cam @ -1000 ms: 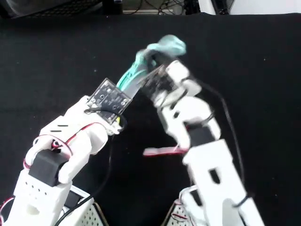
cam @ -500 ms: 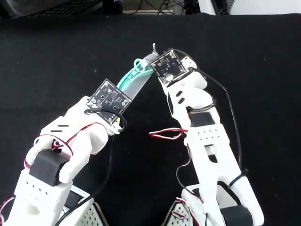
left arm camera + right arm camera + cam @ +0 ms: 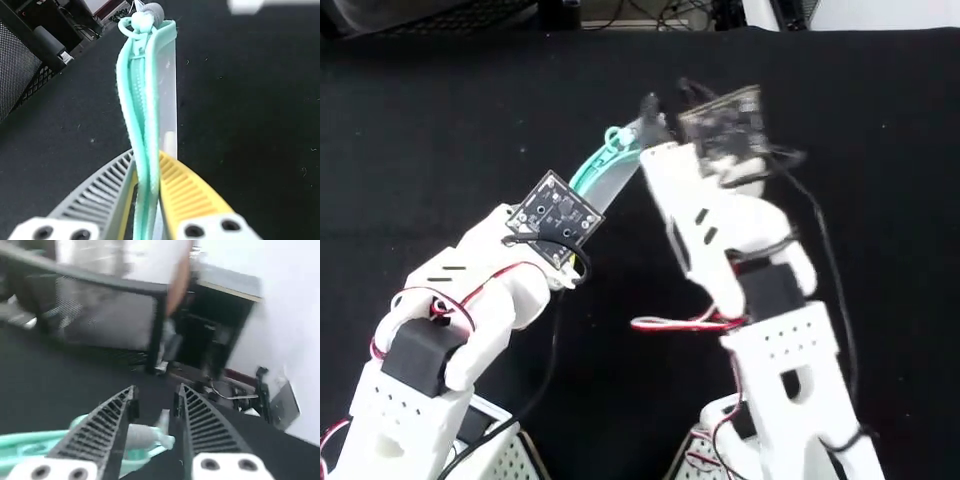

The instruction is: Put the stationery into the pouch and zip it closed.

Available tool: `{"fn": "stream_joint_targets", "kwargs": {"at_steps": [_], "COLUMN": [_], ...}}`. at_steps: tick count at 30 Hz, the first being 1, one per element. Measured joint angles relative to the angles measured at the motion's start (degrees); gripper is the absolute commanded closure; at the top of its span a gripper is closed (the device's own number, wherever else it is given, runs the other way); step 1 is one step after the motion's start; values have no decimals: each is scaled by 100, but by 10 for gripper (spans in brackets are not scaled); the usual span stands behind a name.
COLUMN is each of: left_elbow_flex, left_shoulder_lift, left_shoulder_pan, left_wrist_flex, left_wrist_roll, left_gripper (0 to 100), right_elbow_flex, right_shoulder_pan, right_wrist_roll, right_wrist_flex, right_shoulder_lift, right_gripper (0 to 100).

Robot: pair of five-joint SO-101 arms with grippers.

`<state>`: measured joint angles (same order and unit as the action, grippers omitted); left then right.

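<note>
Now left hand point(image 3: 147, 159) pinches pouch point(image 3: 167, 90); right hand point(image 3: 157, 388) open near zip pull point(image 3: 142, 436)

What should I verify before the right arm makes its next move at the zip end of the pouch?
1. Left pincer clamped on the pouch: ok.
2. Zip teeth meshed along the visible length: ok.
3. Ring pull at the far end of the pouch: ok.
4. Right pincer open, with the grey end piece inside it: no.
5. All stationery inside the pouch: cannot tell.
</note>
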<state>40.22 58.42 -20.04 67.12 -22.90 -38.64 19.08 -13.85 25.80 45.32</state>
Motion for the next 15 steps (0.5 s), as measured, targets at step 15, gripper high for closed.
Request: {"fn": "stream_joint_targets", "kwargs": {"at_steps": [15], "left_elbow_flex": [18], "left_shoulder_lift": [0], "left_shoulder_pan": [-9], "left_wrist_flex": [0], "left_wrist_roll": [0], "left_gripper": [970], "right_elbow_flex": [1248], "right_shoulder_pan": [176], "right_wrist_roll": [-923], "right_wrist_flex": [1618], "right_shoulder_lift": [-1090], "right_gripper": [864]}}
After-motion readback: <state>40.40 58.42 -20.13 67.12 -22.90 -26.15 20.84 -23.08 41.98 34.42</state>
